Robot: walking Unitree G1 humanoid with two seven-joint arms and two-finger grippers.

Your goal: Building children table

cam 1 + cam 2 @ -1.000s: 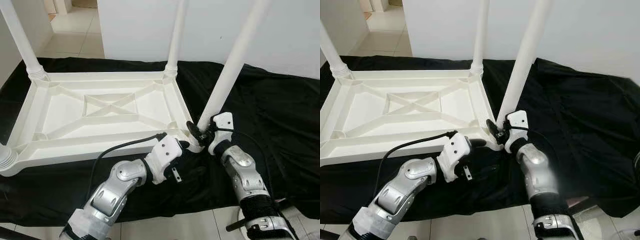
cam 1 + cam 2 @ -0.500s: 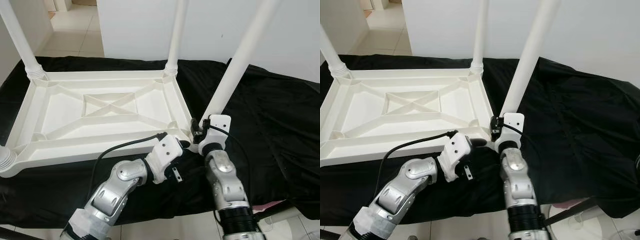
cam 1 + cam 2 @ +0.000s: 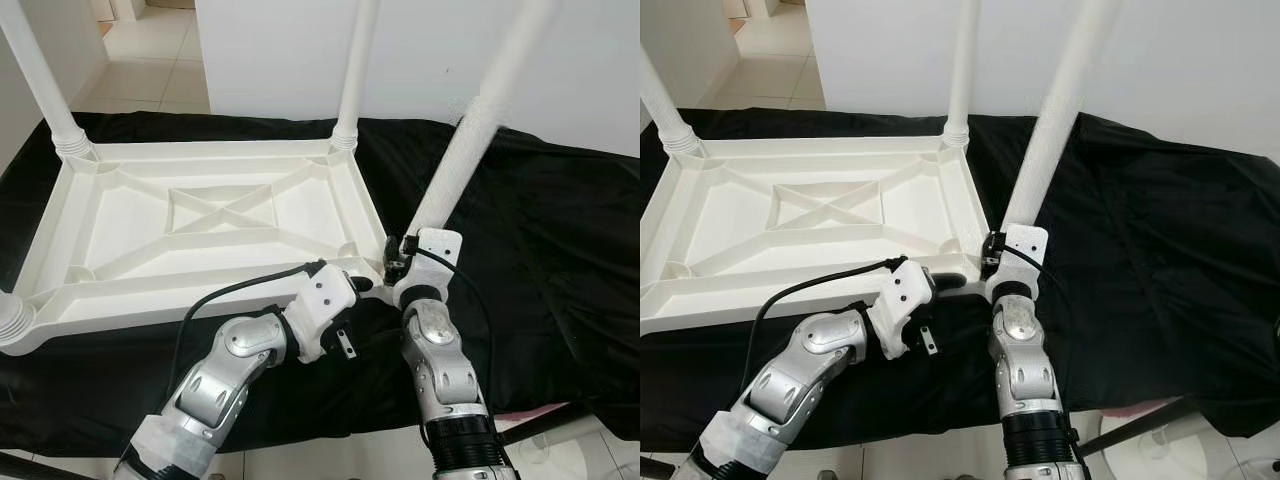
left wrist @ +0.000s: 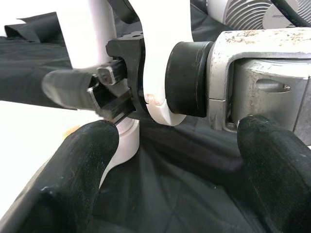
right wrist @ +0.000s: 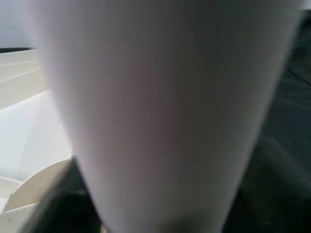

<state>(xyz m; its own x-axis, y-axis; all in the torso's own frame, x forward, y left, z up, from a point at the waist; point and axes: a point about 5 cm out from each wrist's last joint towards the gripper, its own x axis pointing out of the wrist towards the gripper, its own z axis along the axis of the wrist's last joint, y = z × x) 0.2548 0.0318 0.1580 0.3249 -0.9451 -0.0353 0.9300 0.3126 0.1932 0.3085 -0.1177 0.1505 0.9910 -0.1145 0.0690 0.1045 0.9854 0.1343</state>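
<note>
Since the earlier frame, right hand [image 3: 400, 262] has swung in from the side and now stands directly below the tilted white leg [image 3: 462, 151], gripping its base at the near right corner of the inverted white table top [image 3: 200, 225]. Left hand [image 3: 358, 286] lies just beside that corner, fingers [image 4: 77, 179] spread. Table rests on black cloth [image 3: 540, 240].

Leaning leg [image 3: 470, 140] runs off the top edge — its foot hidden behind the right claw [image 3: 397, 262]. Right wrist view: leg close, blurred.
</note>
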